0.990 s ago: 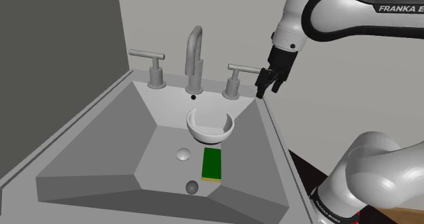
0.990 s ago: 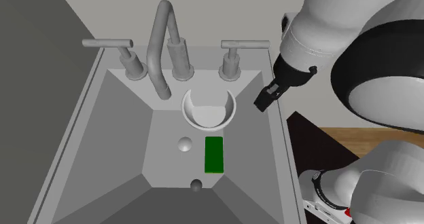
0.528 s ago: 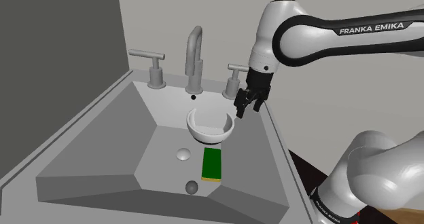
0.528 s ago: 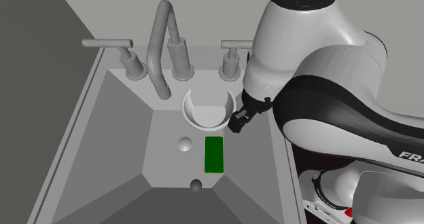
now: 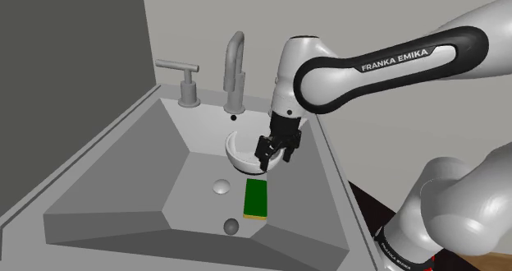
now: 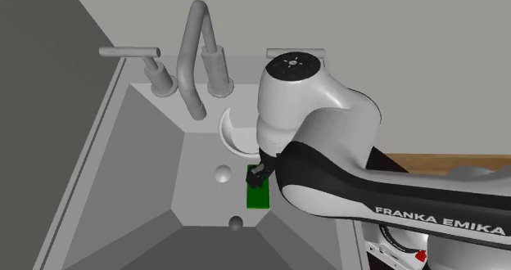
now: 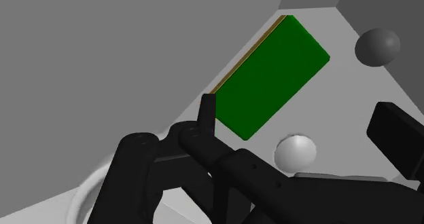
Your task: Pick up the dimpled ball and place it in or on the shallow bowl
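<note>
Black fingers (image 7: 206,114) of the gripper (image 5: 276,154) stand well apart in the wrist view, with nothing clasped between them (the second one is cut off at the frame's edge). In the shoulder view the gripper hangs low inside the sink (image 5: 123,179), in front of the shallow bowl (image 5: 240,154), and hides the rim on that view's right. Whether it touches the bowl cannot be told. In the second exterior view the white arm (image 6: 319,137) covers about half of the bowl, and only a dark scrap of the gripper shows, over the far end of the green slab (image 6: 259,196).

Two balls lie on the sink floor. The pale ball (image 5: 221,186) sits just beside the slab, on the shoulder view's left, a little nearer the camera than the bowl. The dark ball (image 5: 232,226) sits beyond the slab's near end, apart from it. Dimples cannot be made out on either, so I cannot tell which one is the dimpled ball.

Behind the basin stand the faucet (image 5: 235,64) and one lever handle (image 5: 182,68). The other handle (image 6: 295,53) is mostly hidden by the arm.
</note>
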You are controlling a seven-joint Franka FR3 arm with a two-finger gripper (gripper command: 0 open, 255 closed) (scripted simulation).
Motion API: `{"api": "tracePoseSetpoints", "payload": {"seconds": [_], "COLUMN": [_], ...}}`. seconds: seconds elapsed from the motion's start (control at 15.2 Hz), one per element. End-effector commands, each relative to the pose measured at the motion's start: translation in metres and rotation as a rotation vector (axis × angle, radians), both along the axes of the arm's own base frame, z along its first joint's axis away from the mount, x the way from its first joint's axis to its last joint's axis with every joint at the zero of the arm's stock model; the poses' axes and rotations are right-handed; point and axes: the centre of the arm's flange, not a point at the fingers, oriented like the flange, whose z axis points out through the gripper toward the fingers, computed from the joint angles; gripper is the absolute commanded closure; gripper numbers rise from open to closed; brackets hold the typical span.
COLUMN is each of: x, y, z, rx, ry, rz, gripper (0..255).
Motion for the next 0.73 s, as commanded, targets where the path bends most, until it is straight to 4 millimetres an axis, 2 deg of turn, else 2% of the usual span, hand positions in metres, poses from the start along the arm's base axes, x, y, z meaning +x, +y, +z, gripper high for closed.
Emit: {"api": "tracePoseSetpoints", "payload": {"seconds": [0.0,0.66], "x": [0.004,0.021], "y": [0.018,0.111], "z": [-0.016,-0.100], "rx": [0.016,0.093], "ry": [0.018,0.108], "rz": [-0.003,-0.014], "gripper": [0,0]}}
